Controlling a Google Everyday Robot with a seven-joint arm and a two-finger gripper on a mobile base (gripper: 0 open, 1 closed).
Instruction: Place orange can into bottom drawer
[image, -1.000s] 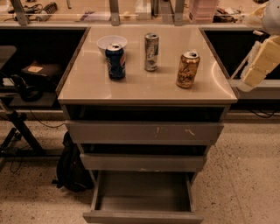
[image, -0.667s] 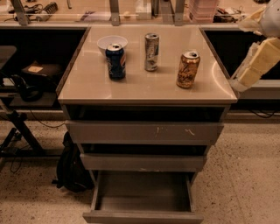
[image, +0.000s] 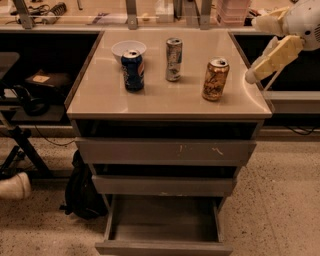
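orange can (image: 215, 79) on cabinet top (image: 165, 99) | silver can (image: 173, 59) left | claw (image: 255, 51) right, spread (empty) | bottom drawer (image: 163, 247) open

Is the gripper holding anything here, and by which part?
Nothing is held: the gripper hangs empty right of the upright orange-gold drink can, not touching it.

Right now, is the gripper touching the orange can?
Apart. The camera view shows the gripper hanging at the right edge of the cabinet top, with bare surface between it and the orange can.
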